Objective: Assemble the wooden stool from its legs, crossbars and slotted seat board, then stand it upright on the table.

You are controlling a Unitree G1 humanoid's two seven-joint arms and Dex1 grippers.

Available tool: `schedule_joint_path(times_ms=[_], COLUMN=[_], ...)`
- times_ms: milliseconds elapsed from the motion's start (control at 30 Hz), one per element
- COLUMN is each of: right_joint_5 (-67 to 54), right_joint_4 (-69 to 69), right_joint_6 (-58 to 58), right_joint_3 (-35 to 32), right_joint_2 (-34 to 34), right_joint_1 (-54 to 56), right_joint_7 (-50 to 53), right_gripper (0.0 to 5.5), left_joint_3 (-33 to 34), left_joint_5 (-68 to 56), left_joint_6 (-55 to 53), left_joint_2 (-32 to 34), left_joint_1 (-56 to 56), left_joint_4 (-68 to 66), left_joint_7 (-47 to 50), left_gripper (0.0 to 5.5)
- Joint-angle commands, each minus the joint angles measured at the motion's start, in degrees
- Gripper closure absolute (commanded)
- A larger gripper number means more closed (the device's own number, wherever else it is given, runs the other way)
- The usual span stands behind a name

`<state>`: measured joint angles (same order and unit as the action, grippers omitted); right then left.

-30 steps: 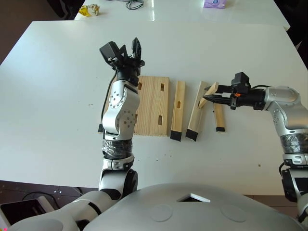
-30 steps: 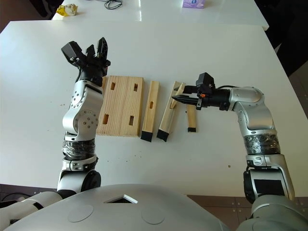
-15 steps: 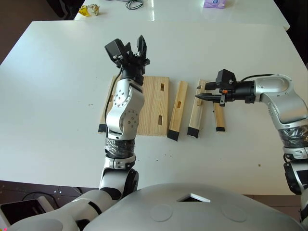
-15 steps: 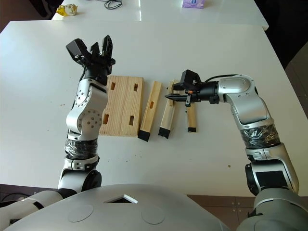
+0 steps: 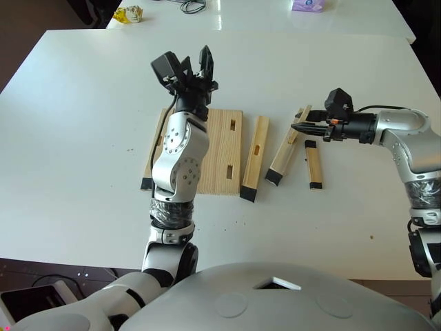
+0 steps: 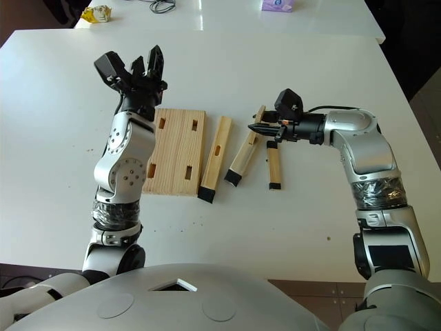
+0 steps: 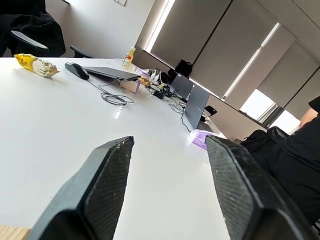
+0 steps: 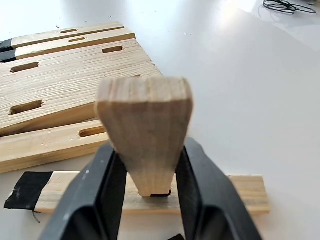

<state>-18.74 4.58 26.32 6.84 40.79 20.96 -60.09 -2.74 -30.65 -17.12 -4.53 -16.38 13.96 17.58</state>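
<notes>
Where the left arm crosses it, seat board (image 5: 224, 152) lies partly hidden. Left gripper (image 5: 195, 59): raised above, fingers (image 7: 107, 195) wide apart. Right gripper (image 5: 297, 127): clamped on short crossbar, seemingly tilted; right wrist view confirms grip.

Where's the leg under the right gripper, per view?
Left eye view: pale wooden leg with black foot, slanted right of centre, top end under crossbar in right gripper.
Right eye view: leg centre-right.
Right wrist view: leg behind crossbar's end grain, centre.
Left wrist view: faces away, over the table.
Shared landmark: slotted seat board.
</notes>
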Motion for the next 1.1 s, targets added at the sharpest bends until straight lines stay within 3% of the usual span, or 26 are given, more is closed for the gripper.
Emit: schedule_joint_path(times_ms=[33, 200, 433, 733, 1100], right_joint_5=[2.7, 3.1, 2.3, 5.3, 2.2], right_joint_4=[0.0, -5.7, -6.8, -1.8, 0.7], right_joint_6=[2.4, 0.4, -2.6, -5.8, -2.0], right_joint_3=[3.7, 5.5, 6.7, 11.7, 8.8], right_joint_2=[0.7, 3.4, 7.1, 5.3, 4.3], right_joint_1=[-5.5, -9.0, -4.9, 0.7, -0.5], right_joint_7=[-0.4, -2.9, -10.9, -14.6, -13.2], right_gripper=[4.19, 4.19, 4.19, 4.19, 4.19], left_joint_3=[-1.0, -0.9, -0.4, -0.6, -0.4], left_joint_5=[-0.4, -0.8, -0.8, -0.5, -1.6], left_joint_6=[-1.4, -1.9, -2.0, -1.5, -2.8], left_joint_2=[-5.4, -4.5, -4.0, -4.8, -3.9], left_joint_1=[4.7, 5.1, 5.5, 5.2, 5.5], left_joint_4=[0.4, 1.1, 2.0, 1.6, 2.4], left_joint_7=[0.6, 0.5, 0.7, 0.9, 0.5], left_gripper=[2.84, 2.84, 2.84, 2.84, 2.84])
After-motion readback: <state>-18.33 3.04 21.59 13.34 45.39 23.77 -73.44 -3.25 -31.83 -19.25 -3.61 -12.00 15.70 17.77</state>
